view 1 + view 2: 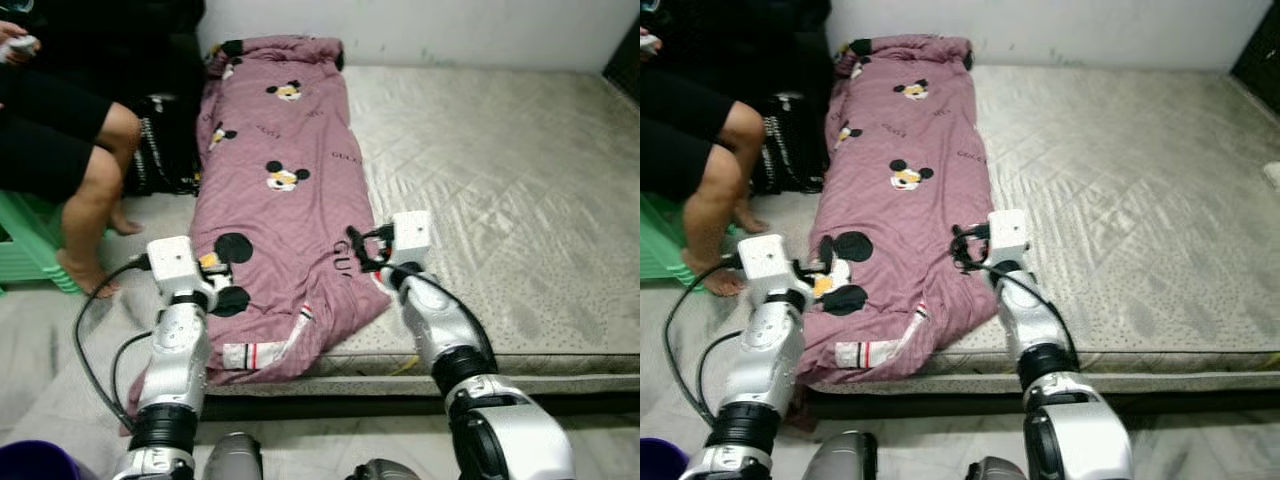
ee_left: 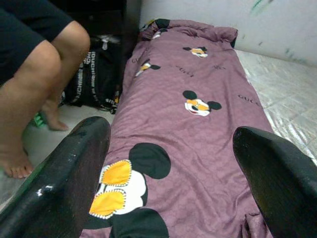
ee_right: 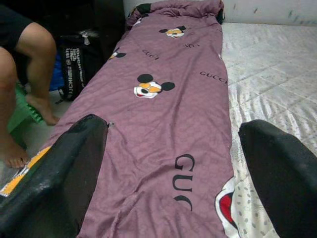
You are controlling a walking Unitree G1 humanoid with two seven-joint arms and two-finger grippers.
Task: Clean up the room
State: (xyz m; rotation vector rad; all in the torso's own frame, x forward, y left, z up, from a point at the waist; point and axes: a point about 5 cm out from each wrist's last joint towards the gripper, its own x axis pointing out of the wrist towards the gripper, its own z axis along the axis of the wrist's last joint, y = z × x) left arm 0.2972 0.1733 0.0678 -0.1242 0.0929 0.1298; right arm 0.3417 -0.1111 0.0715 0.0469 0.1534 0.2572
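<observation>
Purple quilt (image 1: 275,190) is laid lengthwise along the mattress (image 1: 500,200) left edge, near end draped over the front; soft, limp, light, likely to sag and slip; best pinched at near corners; left pincer (image 1: 222,285) and right pincer (image 1: 362,250) are spread open, nothing gripped.

Blanket (image 1: 280,200): soft matt cloth, mauve, finely textured weave with printed cartoon mouse heads and lettering, lightly creased. Mattress (image 1: 500,180) under it: quilted fabric, pale grey, slight sheen on the stitched diamond pattern, speckled side band. Bag (image 1: 165,145) just left of the blanket: black woven fabric, white printed straps. Stool (image 1: 30,250) further left of the blanket: green moulded plastic, smooth. Both arms at the blanket's near end: brushed silver metal, white plastic wrist blocks. Fingers (image 2: 64,183): black, semi-gloss, scuffed.
</observation>
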